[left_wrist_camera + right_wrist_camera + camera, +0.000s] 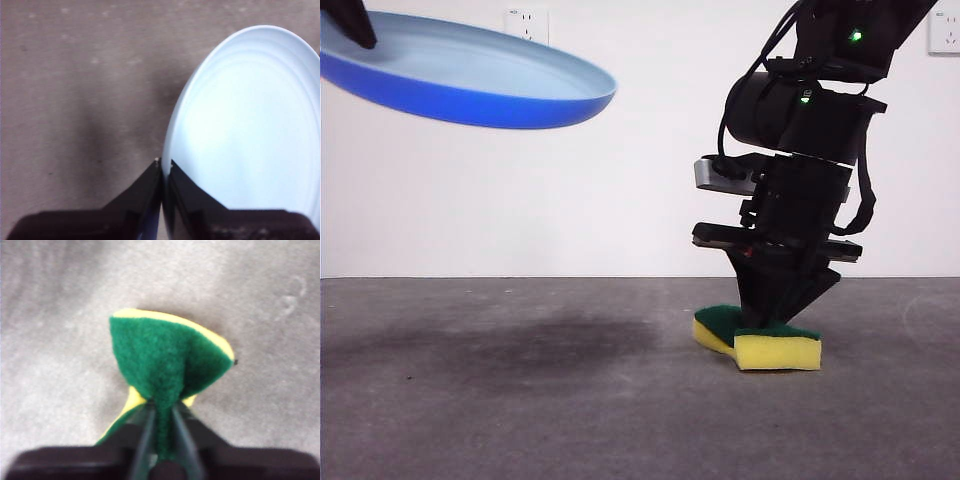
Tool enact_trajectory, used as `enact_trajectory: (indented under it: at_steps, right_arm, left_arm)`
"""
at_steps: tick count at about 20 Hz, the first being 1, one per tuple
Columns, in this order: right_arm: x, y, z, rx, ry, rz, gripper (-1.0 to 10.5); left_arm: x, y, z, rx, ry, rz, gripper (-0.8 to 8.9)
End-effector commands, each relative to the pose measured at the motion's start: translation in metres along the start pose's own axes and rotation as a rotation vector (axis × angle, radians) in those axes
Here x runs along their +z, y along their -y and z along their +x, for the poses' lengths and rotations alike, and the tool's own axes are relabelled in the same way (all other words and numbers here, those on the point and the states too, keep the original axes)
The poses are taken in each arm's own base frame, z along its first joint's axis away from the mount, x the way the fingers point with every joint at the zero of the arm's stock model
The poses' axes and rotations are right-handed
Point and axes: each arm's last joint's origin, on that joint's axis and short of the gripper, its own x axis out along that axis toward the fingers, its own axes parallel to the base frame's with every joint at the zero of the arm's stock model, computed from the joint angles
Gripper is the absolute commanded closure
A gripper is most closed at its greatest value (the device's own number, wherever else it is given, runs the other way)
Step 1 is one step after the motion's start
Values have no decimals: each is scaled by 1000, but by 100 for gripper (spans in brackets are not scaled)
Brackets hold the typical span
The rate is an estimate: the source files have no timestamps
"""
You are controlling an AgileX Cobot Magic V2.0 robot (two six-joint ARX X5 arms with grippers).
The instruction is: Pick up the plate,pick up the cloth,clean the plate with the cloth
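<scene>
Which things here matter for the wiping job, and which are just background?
Job:
plate, held in the air by the left gripper
sponge, pinched on the table by the right gripper

Background:
wall sockets

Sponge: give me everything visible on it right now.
The sponge is a small block, yellow foam below with a dark green scouring layer on top. The right gripper is closing on it from above, pinching its middle so the green face folds up into a crease and the ends splay. In the front view its underside looks to be at the grey table; whether it has lifted off I cannot tell. It sits apart from the raised plate.
</scene>
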Motion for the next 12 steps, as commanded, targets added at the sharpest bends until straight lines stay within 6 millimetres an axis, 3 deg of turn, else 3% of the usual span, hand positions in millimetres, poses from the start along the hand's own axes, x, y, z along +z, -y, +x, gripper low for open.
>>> enact_trajectory:
  at_steps: [1,5,12]
  right_arm:
    - [-4,0,7,-2,-35,29,963]
    - [0,-12,-12,8,24,20,963]
    - [1,-47,-90,59,251,-37,963]
  left_arm:
    - [3,-1,9,44,-15,21,821]
    - [4,-6,40,72,-113,18,821]
    - [2,2,113,39,-264,38,821]
